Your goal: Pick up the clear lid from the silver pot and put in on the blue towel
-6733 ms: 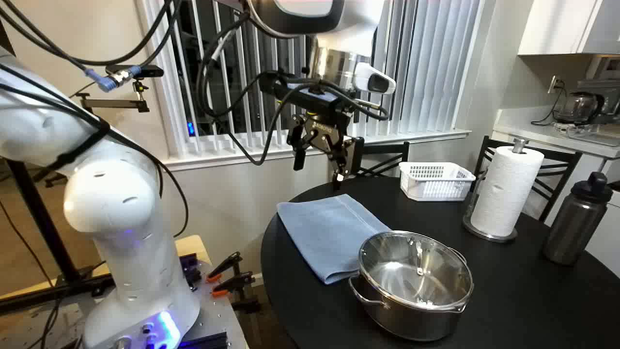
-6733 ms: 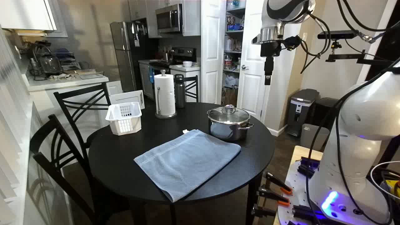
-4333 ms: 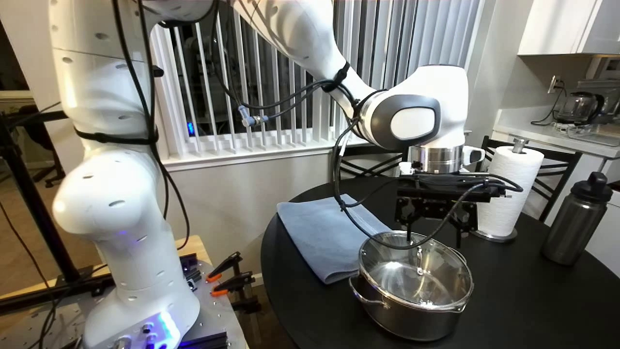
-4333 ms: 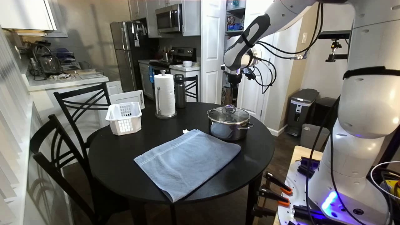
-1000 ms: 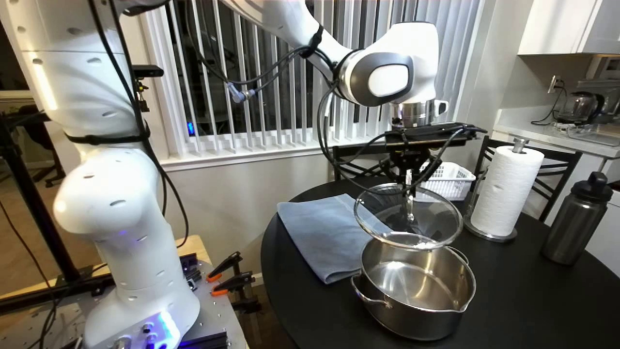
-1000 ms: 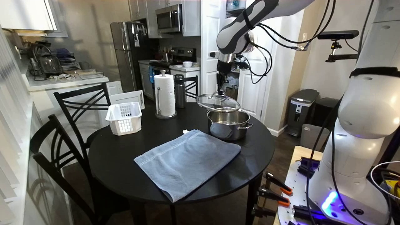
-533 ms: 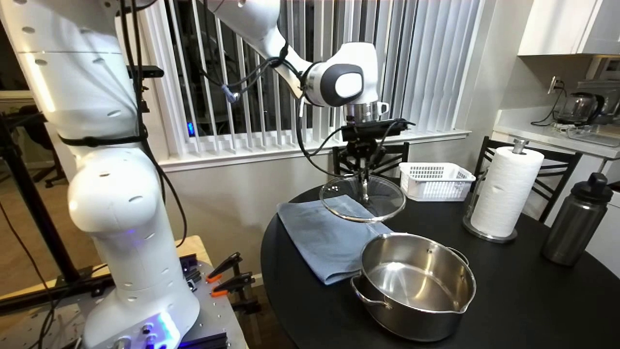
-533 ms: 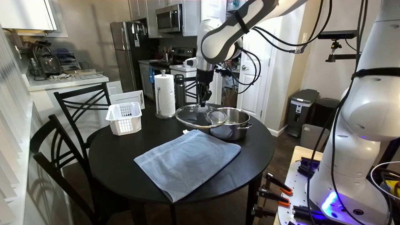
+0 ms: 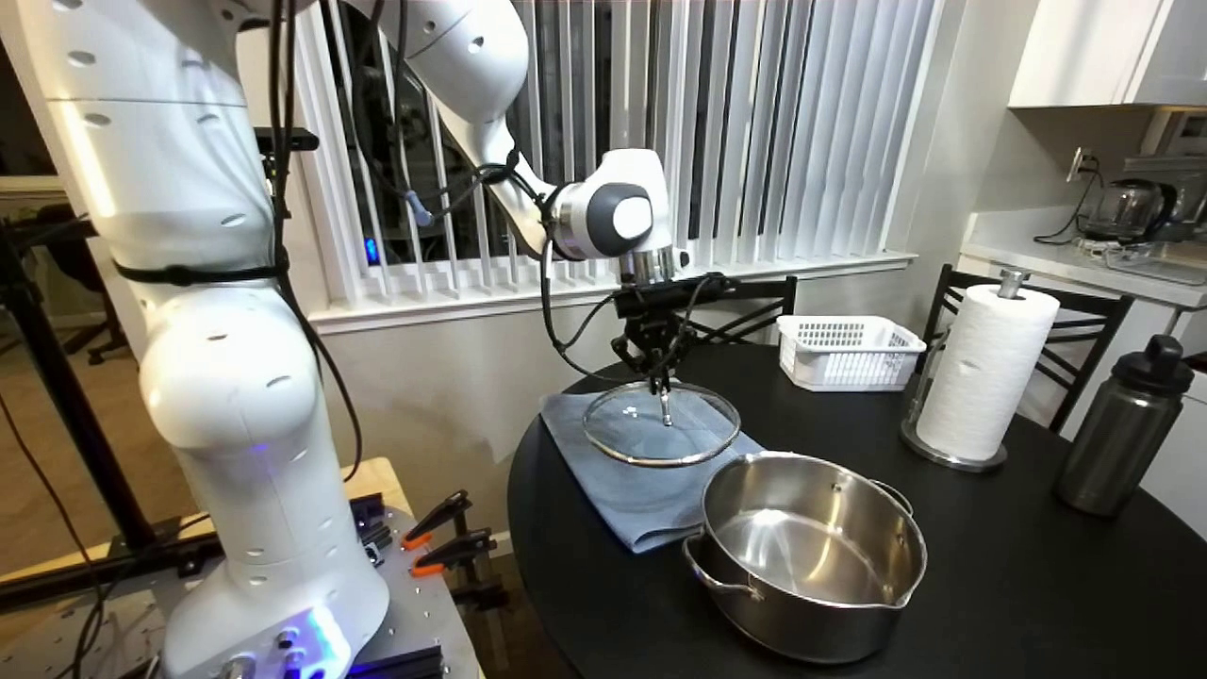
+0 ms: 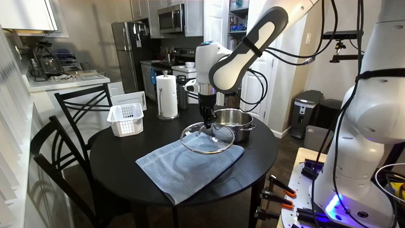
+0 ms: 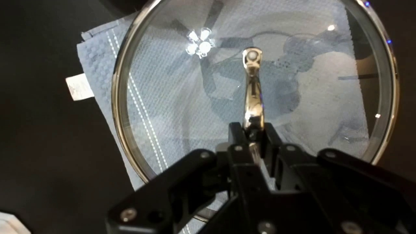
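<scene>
Okay, so I'm standing here watching the Panda arm (image 9: 222,377), and its gripper (image 11: 254,131) is pinching the clear glass lid (image 10: 205,142) by its arched metal handle (image 11: 253,97). The fingers (image 11: 236,134) are sitting snug on either side of that handle, closed up about as far as the metal is letting them. The lid is hanging in the air over the blue-grey towel (image 10: 190,172), looking roughly level, though I'm not managing to tell how much of a gap is underneath. You're seeing the towel's weave right through the glass, and its little white tag (image 11: 79,87) is sticking out along one edge. Meanwhile the stainless-steel pot (image 9: 820,618) is sitting uncovered just beside the towel on the same round black table (image 10: 123,164), its shiny inside showing. Farther round the table, a white plastic basket (image 9: 849,356) is standing near a paper-towel roll (image 9: 988,372), and a metal water bottle (image 9: 1117,441) is standing on the roll's other side. Black chairs (image 10: 80,91) are standing around it too, and vertical blinds (image 9: 830,132) are hanging behind.
</scene>
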You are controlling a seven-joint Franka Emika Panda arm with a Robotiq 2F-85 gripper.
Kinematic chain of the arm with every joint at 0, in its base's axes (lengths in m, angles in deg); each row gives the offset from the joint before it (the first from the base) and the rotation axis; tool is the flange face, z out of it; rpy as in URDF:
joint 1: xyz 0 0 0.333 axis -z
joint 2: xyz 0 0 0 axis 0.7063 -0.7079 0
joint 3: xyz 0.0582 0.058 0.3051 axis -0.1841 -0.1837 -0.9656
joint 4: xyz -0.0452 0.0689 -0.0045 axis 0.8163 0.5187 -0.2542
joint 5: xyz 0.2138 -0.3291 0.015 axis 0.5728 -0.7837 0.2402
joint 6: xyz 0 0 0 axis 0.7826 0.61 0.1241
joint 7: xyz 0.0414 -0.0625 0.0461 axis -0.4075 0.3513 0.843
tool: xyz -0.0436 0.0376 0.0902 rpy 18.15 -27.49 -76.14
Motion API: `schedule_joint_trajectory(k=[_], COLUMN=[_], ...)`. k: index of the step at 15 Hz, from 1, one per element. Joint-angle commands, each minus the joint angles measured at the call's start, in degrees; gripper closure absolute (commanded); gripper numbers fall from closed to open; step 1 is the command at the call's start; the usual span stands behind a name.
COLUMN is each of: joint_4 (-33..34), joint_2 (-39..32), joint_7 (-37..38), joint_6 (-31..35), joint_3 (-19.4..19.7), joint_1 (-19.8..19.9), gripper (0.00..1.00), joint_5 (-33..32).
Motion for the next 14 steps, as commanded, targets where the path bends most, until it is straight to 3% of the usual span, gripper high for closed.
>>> schedule_joint_trajectory(k=[1, 7, 14], joint_4=[-1.44, -0.42, 3.01], joint_2=[0.24, -1.15, -8.67], joint_7=[-2.66, -6.74, -0.36], joint_6=[4.22, 7.4, 10.36], joint_3=[1.13, 0.36, 0.89], joint_1=[1.95, 2.29, 2.58], gripper=[0.96, 0.96, 0.96], joint_5=[3.52, 15.92, 9.76])
